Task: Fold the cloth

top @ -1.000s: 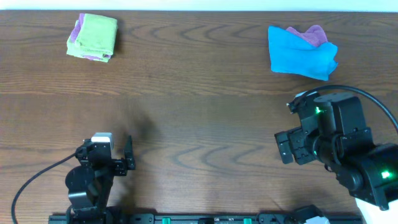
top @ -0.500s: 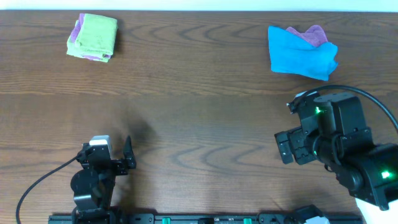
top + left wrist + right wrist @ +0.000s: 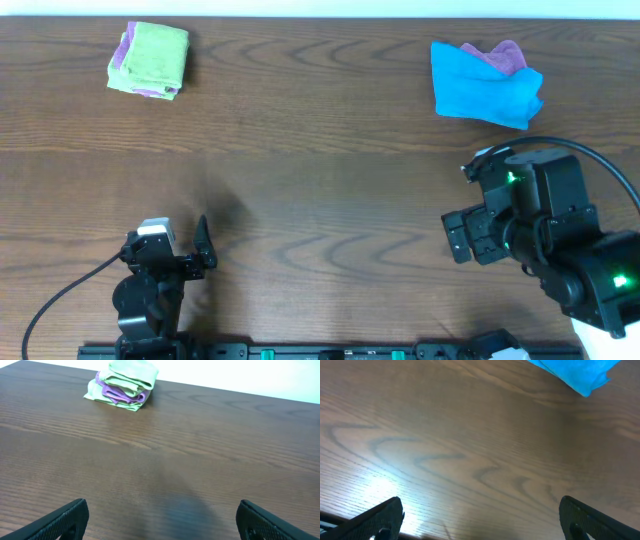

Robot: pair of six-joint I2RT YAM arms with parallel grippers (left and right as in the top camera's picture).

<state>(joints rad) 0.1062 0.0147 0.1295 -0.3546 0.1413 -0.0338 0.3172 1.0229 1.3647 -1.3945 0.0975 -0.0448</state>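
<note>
From the left wrist, the left gripper (image 3: 160, 521) hangs low over the brown wooden table (image 3: 210, 455). Its two black fingertips sit in the bottom corners of the view, so the jaws stand wide apart with nothing between them. Far ahead, near the table's back edge and to the left, lies a small folded stack. The cloth (image 3: 134, 372), lime-green, is folded small on top. Under it a purple cloth (image 3: 119, 394) shows as a band, and a paler green layer (image 3: 111, 403) lies flat on the wood beneath. I cannot tell whether that bottom layer is a separate piece.

From the right wrist, the right gripper (image 3: 480, 519) also has its jaws spread wide and empty, one dark tip in each lower corner. A bright blue cloth (image 3: 572, 371) pokes in at the top right, well apart from the fingers. Light glares on the wood at lower left.

Seen from overhead, the cloth and its stack sit at the far left corner and the blue cloth at the far right, with a second purple cloth (image 3: 506, 52) peeking out behind it. The left arm (image 3: 145, 295) is at the near left edge and the right arm (image 3: 560, 240), showing small green lights, at the near right. Both are well apart from either pile.
</note>
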